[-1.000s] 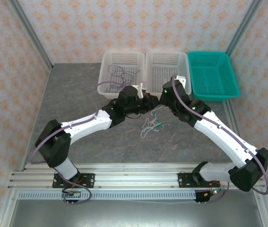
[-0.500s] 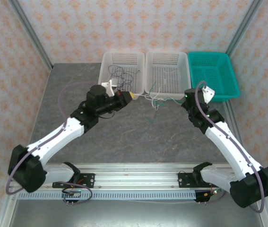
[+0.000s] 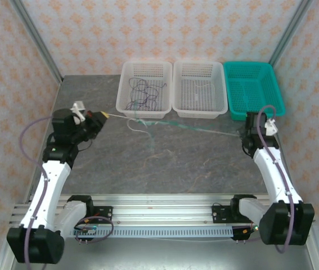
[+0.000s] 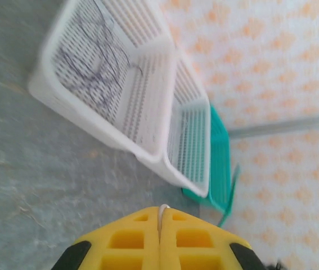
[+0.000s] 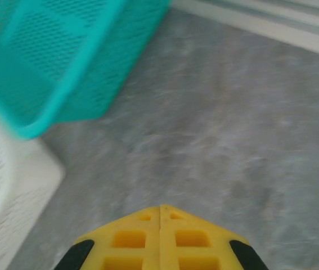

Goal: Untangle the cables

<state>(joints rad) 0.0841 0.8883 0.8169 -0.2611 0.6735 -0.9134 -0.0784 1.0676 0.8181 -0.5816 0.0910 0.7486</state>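
A white cable (image 3: 130,118) and a green cable (image 3: 198,127) run joined in one taut line across the table, just in front of the baskets. My left gripper (image 3: 105,115) at the far left is shut on the white cable's end, which shows as a white loop (image 4: 160,209) between the yellow fingertips. My right gripper (image 3: 242,134), far right, is shut where the green cable ends. In the right wrist view the pads (image 5: 142,239) meet with no cable visible. A dark purplish cable (image 3: 142,93) lies coiled in the left white basket (image 3: 124,79).
The middle white basket (image 3: 200,111) and a teal basket (image 3: 277,95) stand along the back. A slack bit of white cable (image 3: 149,135) droops onto the grey table (image 3: 176,163). Metal frame posts rise at both back corners.
Both arms have swung apart from the table's middle to its left and right sides. The tangled bundle between them has been drawn out into one taut line.
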